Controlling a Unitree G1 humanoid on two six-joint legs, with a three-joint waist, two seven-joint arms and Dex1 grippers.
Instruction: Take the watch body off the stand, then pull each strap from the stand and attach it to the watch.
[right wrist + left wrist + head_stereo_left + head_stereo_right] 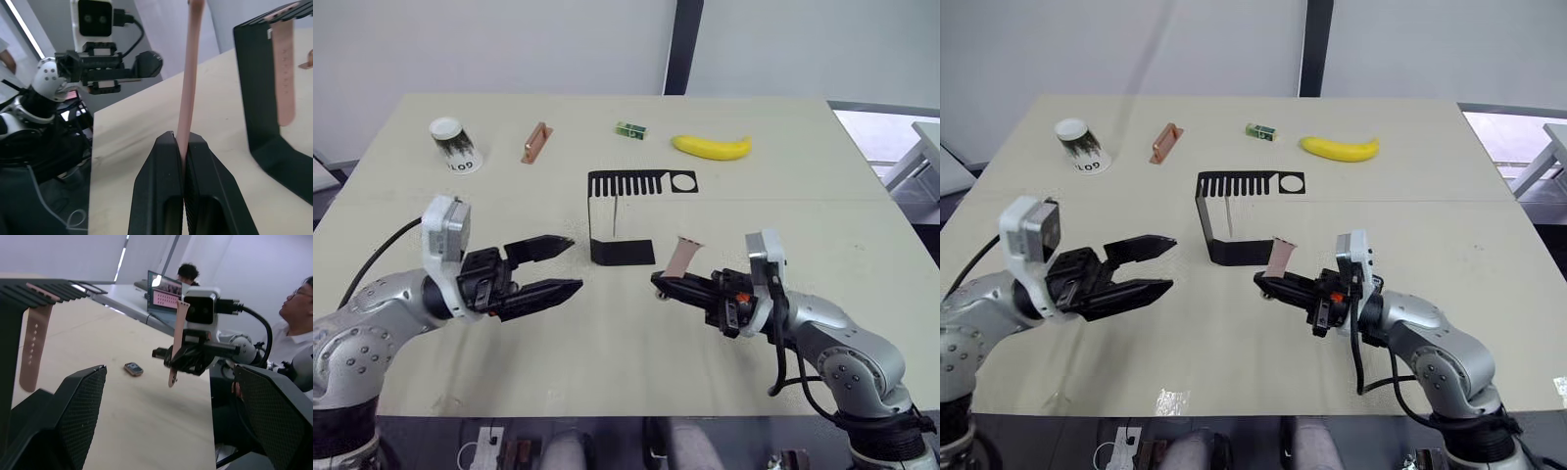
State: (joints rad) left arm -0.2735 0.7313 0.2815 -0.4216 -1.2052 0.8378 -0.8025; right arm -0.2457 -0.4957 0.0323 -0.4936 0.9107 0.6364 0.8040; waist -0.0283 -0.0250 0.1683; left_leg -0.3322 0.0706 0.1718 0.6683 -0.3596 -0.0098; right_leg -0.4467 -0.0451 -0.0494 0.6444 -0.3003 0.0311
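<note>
The black stand [622, 211] stands at the table's middle, with one salmon-pink strap [285, 73] hanging from its slotted top. My right gripper [658, 284] hovers just right of the stand's base, shut on the other strap [680, 257], which points upward from the fingers [166, 186]. The watch body [133, 368] lies flat on the table in the left wrist view, on the tabletop beyond the held strap. My left gripper [575, 262] hangs open and empty to the left of the stand, facing the right gripper.
Along the table's far side sit a paper cup [455, 144], a copper-brown bar [535, 143], a small green box [630, 129] and a banana [711, 147]. In the left wrist view, two people [298, 318] and a laptop [164, 291] are beyond the table edge.
</note>
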